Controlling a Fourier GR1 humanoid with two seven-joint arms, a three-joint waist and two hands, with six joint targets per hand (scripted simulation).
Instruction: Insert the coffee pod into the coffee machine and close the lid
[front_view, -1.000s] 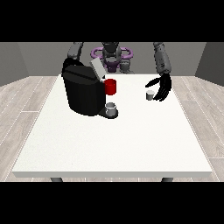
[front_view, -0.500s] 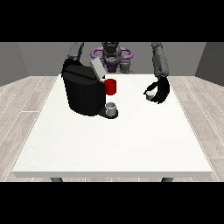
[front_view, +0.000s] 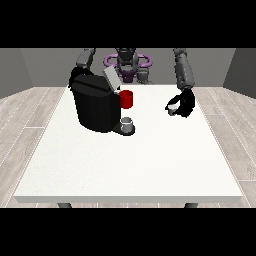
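So the pod isn't in yet: the hand at the view's right has its fingers curled round it, over the tabletop well to the right of the coffee machine. The lid is up, so inserting and closing are both left. The other hand is partly hidden behind the coffee machine. Plain white tabletop, wood floor, grey walls.

Coffee machine on the table's far left part, lid raised | cup on its base, in front | hand at the view's right well apart, above the table's far right, holding the coffee pod
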